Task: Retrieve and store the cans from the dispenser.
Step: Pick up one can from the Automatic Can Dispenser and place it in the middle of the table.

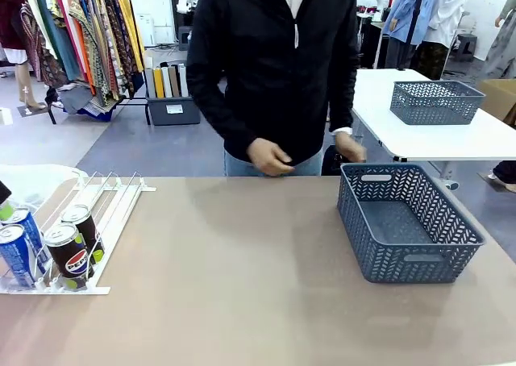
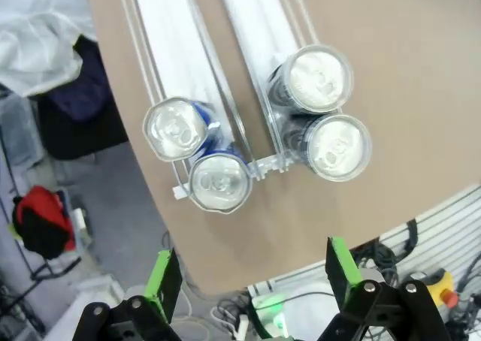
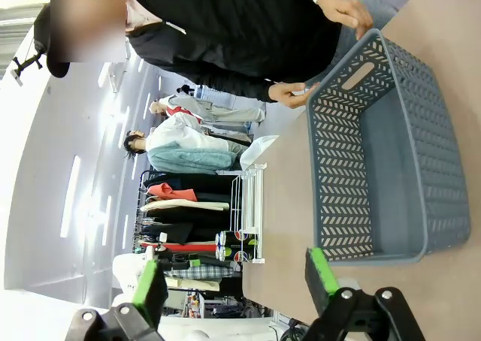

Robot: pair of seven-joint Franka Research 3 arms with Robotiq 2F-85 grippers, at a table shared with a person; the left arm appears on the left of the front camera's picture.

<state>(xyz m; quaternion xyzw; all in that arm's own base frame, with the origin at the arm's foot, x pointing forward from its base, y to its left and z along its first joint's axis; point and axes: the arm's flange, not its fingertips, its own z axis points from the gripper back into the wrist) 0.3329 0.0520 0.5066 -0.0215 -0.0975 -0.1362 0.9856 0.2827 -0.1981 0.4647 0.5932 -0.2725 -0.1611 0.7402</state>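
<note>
Clothing racks crowd the room behind the person (image 1: 274, 68) at the far side of my tan table (image 1: 242, 301); their hands are low at the far edge, near the basket. The grey-blue mesh basket (image 1: 355, 221) sits on the right half of the table, and I see nothing inside it from the front or from my right wrist camera.

On the near left is the white dispenser (image 1: 113, 195), with four cans bunched at its low end against the stops. Two blue cans (image 2: 219, 182) share the outer lane, touching each other. Two black Pepsi cans (image 2: 338, 147) share the next lane, also touching.

Left gripper (image 2: 252, 272) hangs above the cans looking down on their silver tops, jaws spread wide and holding nothing. It is well clear of all four. Right gripper (image 3: 237, 277) is also spread and empty, facing the basket from the near side.

My read is that nothing is stored yet. All four visible cans are left to pick and carry across.
</note>
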